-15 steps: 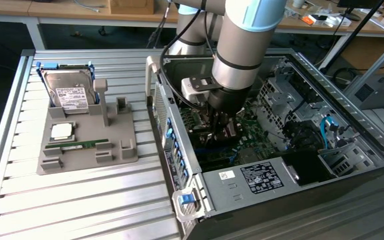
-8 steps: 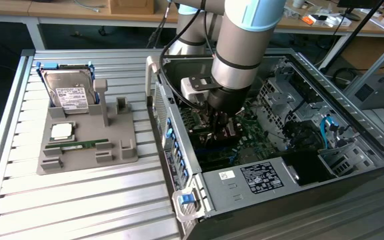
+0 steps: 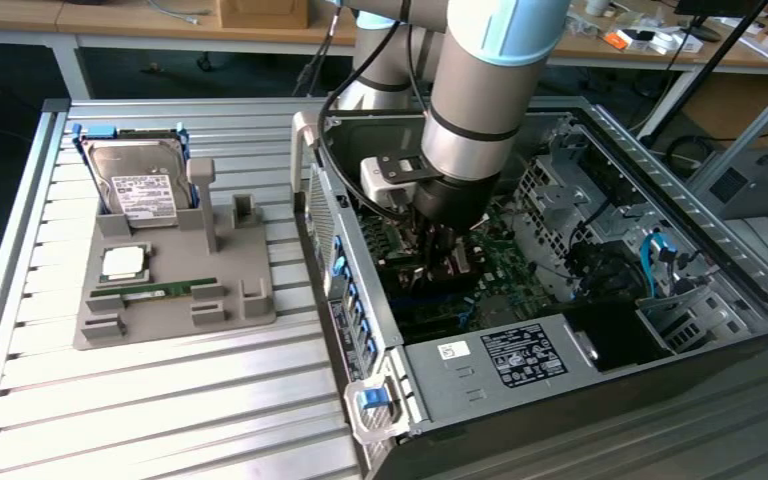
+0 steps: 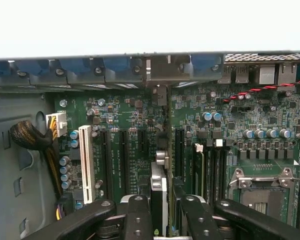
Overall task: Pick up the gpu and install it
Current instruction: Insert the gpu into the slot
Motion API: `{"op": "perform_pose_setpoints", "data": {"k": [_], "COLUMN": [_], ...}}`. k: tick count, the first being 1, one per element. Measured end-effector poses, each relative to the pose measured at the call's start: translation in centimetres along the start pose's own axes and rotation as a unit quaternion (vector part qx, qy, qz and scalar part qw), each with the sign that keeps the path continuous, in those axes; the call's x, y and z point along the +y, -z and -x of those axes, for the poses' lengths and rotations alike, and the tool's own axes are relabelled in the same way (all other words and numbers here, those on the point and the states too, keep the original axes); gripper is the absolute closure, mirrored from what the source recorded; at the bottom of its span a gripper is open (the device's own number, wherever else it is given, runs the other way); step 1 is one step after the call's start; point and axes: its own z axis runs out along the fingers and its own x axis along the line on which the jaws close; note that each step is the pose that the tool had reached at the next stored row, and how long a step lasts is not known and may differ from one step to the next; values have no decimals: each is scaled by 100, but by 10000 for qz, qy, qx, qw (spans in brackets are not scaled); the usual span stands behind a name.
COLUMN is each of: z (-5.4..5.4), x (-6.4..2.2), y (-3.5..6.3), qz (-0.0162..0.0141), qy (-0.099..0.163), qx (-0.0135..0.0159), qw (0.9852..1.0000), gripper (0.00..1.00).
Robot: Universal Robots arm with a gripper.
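Observation:
My gripper (image 3: 440, 262) is lowered inside the open computer case (image 3: 357, 300), over the green motherboard (image 4: 130, 125). It is shut on the gpu (image 4: 159, 187), a thin card seen edge-on between the black fingers (image 4: 137, 220). The card stands upright and runs toward the case's rear slot openings (image 4: 160, 70), in line with the long black expansion slots (image 4: 179, 150). In the exterior view the gpu (image 3: 448, 272) is a dark piece just below the wrist. Whether its edge sits in a slot I cannot tell.
A grey holder (image 3: 177, 280) on the exterior view's left carries a hard drive (image 3: 141, 190), a processor (image 3: 123, 262) and a green memory stick (image 3: 171, 289). Inside the case are a white slot (image 4: 86, 162), a cable bundle (image 4: 30, 137), the processor socket (image 4: 262, 187) and a labelled power supply (image 3: 518, 355).

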Motion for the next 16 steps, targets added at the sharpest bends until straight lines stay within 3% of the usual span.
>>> {"op": "perform_pose_setpoints", "data": {"k": [13, 16], "z": [2, 3], "x": [2, 2], "y": [-28, -30], "qz": [0, -1], "qy": [0, 1], "qx": [1, 14], "qw": [10000, 10000], "gripper": [73, 73]}}
